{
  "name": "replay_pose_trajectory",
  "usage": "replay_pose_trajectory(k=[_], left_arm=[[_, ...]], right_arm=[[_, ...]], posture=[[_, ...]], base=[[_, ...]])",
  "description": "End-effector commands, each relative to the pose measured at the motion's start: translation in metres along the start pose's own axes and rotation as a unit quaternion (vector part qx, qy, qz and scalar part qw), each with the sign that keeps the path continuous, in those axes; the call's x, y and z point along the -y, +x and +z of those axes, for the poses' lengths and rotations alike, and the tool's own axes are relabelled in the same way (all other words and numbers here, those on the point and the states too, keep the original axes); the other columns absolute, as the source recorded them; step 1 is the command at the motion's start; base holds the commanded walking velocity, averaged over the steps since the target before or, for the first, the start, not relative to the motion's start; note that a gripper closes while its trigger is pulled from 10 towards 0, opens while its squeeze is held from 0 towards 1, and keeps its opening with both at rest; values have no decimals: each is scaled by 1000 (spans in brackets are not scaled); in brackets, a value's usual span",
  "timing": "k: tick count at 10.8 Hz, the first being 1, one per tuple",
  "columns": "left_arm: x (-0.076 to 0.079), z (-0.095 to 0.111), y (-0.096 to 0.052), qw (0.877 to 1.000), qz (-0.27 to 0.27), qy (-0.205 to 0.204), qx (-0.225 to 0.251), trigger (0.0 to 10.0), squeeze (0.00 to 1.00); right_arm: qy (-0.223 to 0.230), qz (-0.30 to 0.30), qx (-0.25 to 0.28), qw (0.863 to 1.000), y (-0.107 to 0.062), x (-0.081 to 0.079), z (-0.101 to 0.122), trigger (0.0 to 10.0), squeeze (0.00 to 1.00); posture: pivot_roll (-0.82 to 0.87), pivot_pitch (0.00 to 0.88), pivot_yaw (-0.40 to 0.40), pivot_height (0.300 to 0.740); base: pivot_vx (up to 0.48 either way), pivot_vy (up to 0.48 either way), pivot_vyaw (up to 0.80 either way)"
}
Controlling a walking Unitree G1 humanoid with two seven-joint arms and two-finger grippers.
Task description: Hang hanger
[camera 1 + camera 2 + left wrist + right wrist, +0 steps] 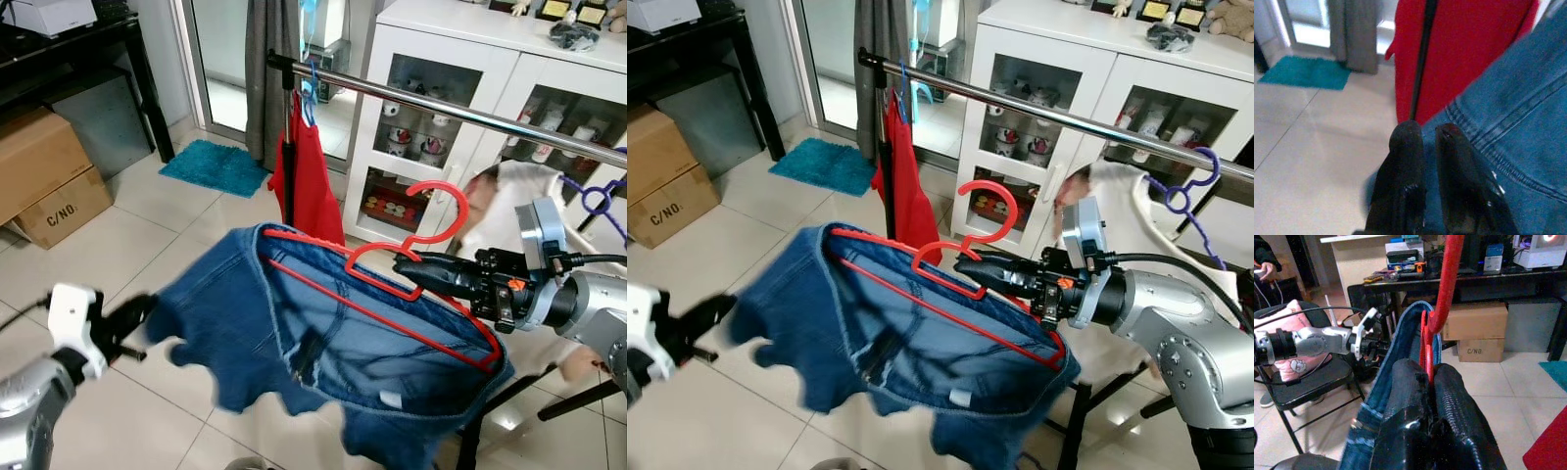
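Right jaws (404, 264) pinching red hanger (392, 294) neck; left jaws (1422, 132) slightly apart beside jeans (245, 343).

The floor (127, 235) in front of me is pale shiny tile, with a small teal rug (216, 166) by the glass door (225, 59) where daylight comes in. A white cabinet (490, 59) with glass doors stands beyond. Cardboard boxes (44, 176) sit under a black table (88, 44) to my left.
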State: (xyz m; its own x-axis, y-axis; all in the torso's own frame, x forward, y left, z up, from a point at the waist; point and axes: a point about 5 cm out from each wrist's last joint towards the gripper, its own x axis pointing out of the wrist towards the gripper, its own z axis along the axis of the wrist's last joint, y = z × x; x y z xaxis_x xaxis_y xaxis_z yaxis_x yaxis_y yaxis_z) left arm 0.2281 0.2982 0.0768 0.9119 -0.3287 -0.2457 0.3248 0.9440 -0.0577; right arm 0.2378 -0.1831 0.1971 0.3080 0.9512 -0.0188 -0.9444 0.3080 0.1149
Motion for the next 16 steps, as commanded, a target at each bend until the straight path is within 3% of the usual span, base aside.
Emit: replay_pose_trajectory(k=[1,3,5,6,7,8,9,10,11,12,13,14,15,16], left_arm=[[-3,9,-1,1000,0,10,15,10000,1000],[-10,3,-13,1000,14,8,0,10000,1000],[4,12,-11,999,14,34,2,10000,1000],[26,28,0,998,0,55,36,10000,0],[44,35,10,996,-5,82,36,10000,0],[52,37,18,994,6,102,31,10000,0],[60,41,25,996,7,81,44,10000,0],[69,46,32,996,9,78,51,10000,0],[75,49,37,996,15,72,57,10000,0],[76,50,39,996,18,69,62,10000,0],[77,47,40,996,24,67,57,10000,0],[77,46,43,995,33,75,49,10000,0],[79,49,46,994,32,89,45,10000,0],[82,52,50,994,30,94,49,10000,0]], right_arm=[[-14,-11,0,1000,-4,1,2,10000,0],[-10,-22,-45,999,-7,1,-11,10000,0],[27,-78,-79,994,-5,5,-31,10000,0],[37,-127,-93,987,-1,7,-47,10000,0],[47,-187,-114,975,2,9,-63,10000,0],[54,-248,-125,959,3,14,-72,10000,0],[65,-299,-119,945,5,19,-78,10000,0],[83,-364,-114,921,8,22,-85,10000,0],[97,-410,-143,896,7,23,-97,10000,0],[105,-430,-147,884,6,23,-102,10000,0],[108,-461,-124,872,9,27,-102,10000,0],[94,-489,-70,864,19,33,-93,10000,0],[107,-521,-13,847,27,41,-86,10000,0],[121,-531,21,839,36,47,-81,10000,0]], posture=[[13,0,-17,740],[11,0,-13,740],[17,0,-21,740],[21,0,-21,740],[20,0,-19,740],[18,2,-17,740],[16,3,-15,740],[10,4,-8,740],[10,4,-8,740],[10,4,-8,740],[10,4,-8,740],[8,2,4,740],[11,0,5,740],[17,0,8,740]], base=[[0,0,0],[0,0,0],[0,0,0],[0,0,0],[0,0,0],[0,0,0],[0,0,0],[0,0,0],[0,0,0],[0,0,0],[0,0,0],[0,0,0],[266,0,0],[285,0,0]])
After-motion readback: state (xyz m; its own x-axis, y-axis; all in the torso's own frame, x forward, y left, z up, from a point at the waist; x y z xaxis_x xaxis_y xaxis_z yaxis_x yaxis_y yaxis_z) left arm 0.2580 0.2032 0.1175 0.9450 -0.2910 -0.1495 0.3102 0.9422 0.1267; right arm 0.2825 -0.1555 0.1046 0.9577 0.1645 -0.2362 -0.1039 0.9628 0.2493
